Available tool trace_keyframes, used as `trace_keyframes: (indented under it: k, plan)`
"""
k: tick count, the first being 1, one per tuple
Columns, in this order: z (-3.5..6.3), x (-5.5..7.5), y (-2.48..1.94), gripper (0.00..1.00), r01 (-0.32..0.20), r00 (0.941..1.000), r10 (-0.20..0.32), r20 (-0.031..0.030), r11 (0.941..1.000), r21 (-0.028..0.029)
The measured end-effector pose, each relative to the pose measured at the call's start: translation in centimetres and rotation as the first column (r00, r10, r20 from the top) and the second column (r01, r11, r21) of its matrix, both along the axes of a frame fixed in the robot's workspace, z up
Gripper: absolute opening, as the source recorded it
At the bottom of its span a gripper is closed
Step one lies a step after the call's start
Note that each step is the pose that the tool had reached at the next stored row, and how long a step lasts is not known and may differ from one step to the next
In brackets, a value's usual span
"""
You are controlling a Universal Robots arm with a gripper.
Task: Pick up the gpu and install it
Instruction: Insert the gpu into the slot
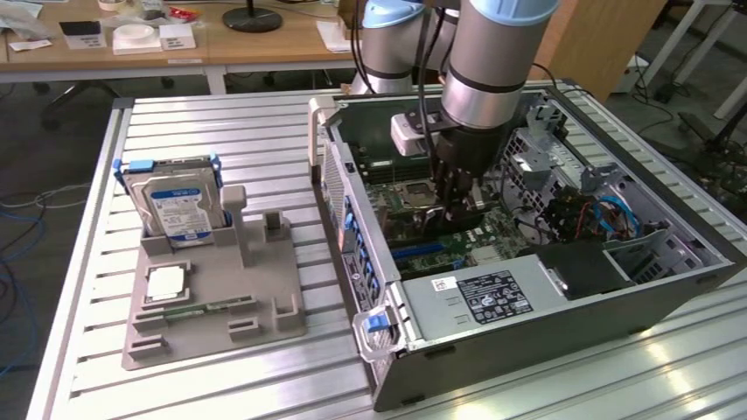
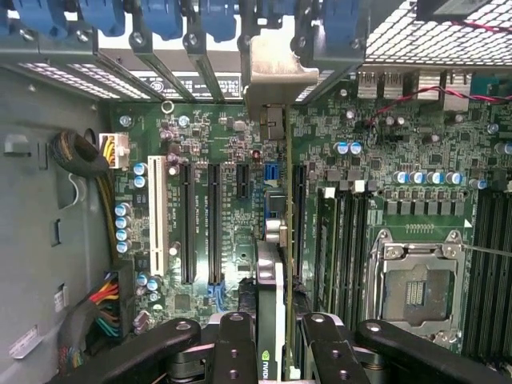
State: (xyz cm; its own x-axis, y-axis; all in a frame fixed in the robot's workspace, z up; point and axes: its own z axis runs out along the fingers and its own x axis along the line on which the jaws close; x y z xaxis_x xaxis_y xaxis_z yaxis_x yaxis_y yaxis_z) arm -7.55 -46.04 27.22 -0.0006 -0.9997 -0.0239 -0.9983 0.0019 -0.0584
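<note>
Slatted aluminium table (image 1: 233, 140) under office light, desks behind it. Nearest me on the exterior view's left sits a grey holder (image 1: 216, 302) with a memory stick (image 1: 192, 309) lying flat near its front edge and a hard drive (image 1: 178, 206) standing upright at its far edge.

Beside it, toward the exterior view's right, lies the open PC case (image 1: 537, 289), motherboard (image 2: 232, 152) facing up, power supply (image 1: 485, 302) at the near end. The arm reaches straight down into the case, and the gripper (image 1: 453, 203) is clamped on the gpu (image 2: 276, 240), fingers (image 2: 232, 348) pressing from either side of the card's upper edge.

So the card hangs edge-on directly below the gripper. Its long axis runs along the expansion slots (image 2: 214, 224), and its silver bracket (image 2: 272, 68) meets the case's rear wall among the blue slot latches (image 2: 216, 16). From the wrist view the board's lower edge looks lined up over a slot between the long black ones and the memory banks (image 2: 348, 240). Whether it is fully seated I cannot tell; I'd judge it at or very near the slot.
</note>
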Motion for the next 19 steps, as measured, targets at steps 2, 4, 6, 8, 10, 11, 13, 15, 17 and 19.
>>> trace_keyframes:
  k: [2, 4, 6, 8, 10, 11, 13, 15, 17, 19]
  plan:
    - [-0.01, -0.15, 0.00, 0.27, 0.000, 1.0000, 0.000, 0.0001, 1.0000, 0.0001]
    - [-0.01, -0.28, 0.00, 0.27, 0.000, 1.0000, 0.000, 0.0000, 1.0000, 0.0001]
    - [-0.02, -0.33, 0.00, 0.27, 0.000, 1.0000, 0.000, 0.0000, 1.0000, 0.0001]
    - [-0.04, -0.40, 0.00, 0.27, 0.000, 1.0000, 0.000, 0.0001, 1.0000, 0.0000]
    - [-0.07, -0.52, 0.00, 0.27, 0.000, 1.0000, 0.000, 0.0001, 1.0000, -0.0001]
    - [-0.08, -0.58, 0.00, 0.27, 0.000, 1.0000, 0.000, 0.0000, 1.0000, -0.0001]
    - [-0.09, -0.68, 0.00, 0.27, 0.000, 1.0000, 0.000, 0.0000, 1.0000, -0.0002]
    - [-0.10, -0.69, -0.04, 0.27, 0.000, 1.0000, 0.000, -0.0001, 1.0000, -0.0004]
    - [-0.11, -0.71, -0.04, 0.27, 0.000, 1.0000, 0.000, -0.0001, 1.0000, -0.0005]
    - [-0.14, -0.78, -0.04, 0.27, 0.000, 1.0000, 0.000, 0.0000, 1.0000, -0.0005]
